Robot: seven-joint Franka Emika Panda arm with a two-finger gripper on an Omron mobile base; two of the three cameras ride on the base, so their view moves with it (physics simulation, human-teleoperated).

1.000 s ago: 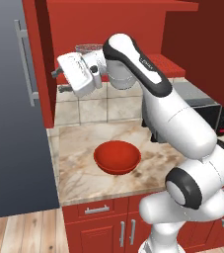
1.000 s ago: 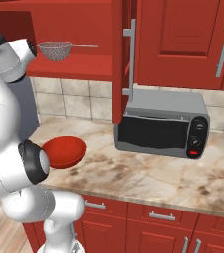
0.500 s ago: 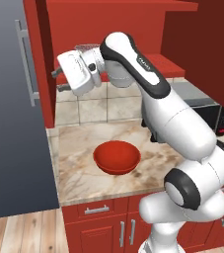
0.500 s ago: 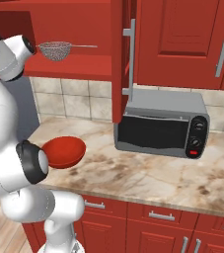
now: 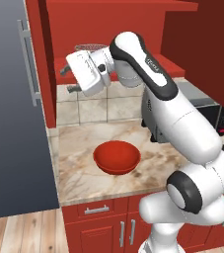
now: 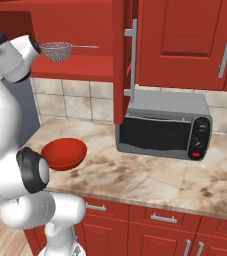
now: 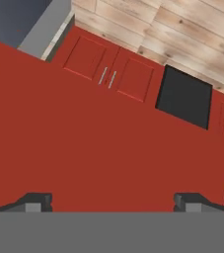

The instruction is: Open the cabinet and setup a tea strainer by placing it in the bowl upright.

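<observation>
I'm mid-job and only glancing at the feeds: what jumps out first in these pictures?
The white arm reaches up into the open cabinet, with the gripper spread open near the left end of the shelf. The tea strainer sits on that shelf, handle pointing right, not held. Below on the marble counter, the bowl waits empty, with a grey microwave to its right.

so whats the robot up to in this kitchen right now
A white robot arm is reaching up into the open cabinet above the counter. Its pincer is open and holds nothing; it sits close to the left door, beside the tea strainer, which rests on the cabinet shelf. The red bowl waits empty on the counter below, left of the microwave. So the cabinet is open, but the strainer has not been picked up.
</observation>
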